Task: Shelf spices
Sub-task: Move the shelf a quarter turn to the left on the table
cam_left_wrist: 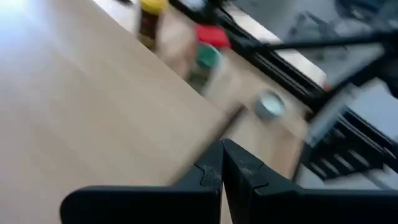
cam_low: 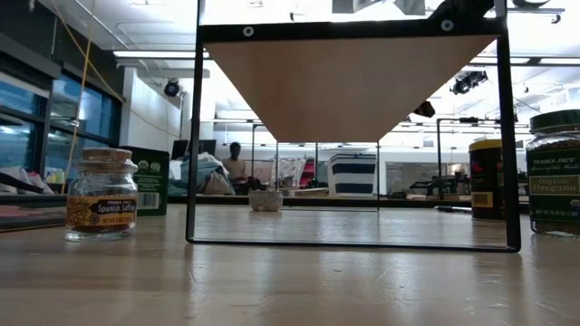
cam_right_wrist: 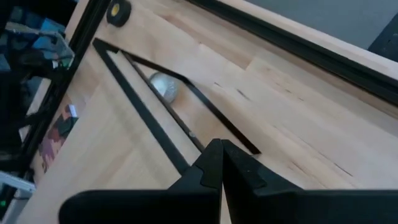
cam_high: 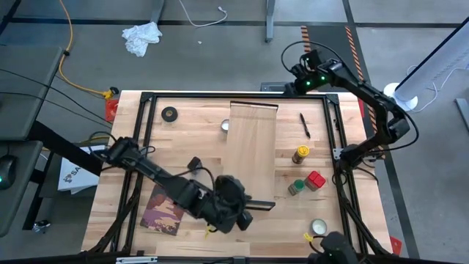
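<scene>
The low light-wood shelf on thin black legs (cam_high: 253,150) stands mid-surface. To its right sit the yellow-lidded jar (cam_high: 300,154), green-lidded jar (cam_high: 295,188) and red-topped container (cam_high: 315,180), none on the shelf. The left tool (cam_high: 242,213), clenched and empty, hovers at the shelf's near end. The right tool (cam_high: 299,67), also clenched and empty, hangs past the wooden surface's (cam_high: 198,139) far edge.
</scene>
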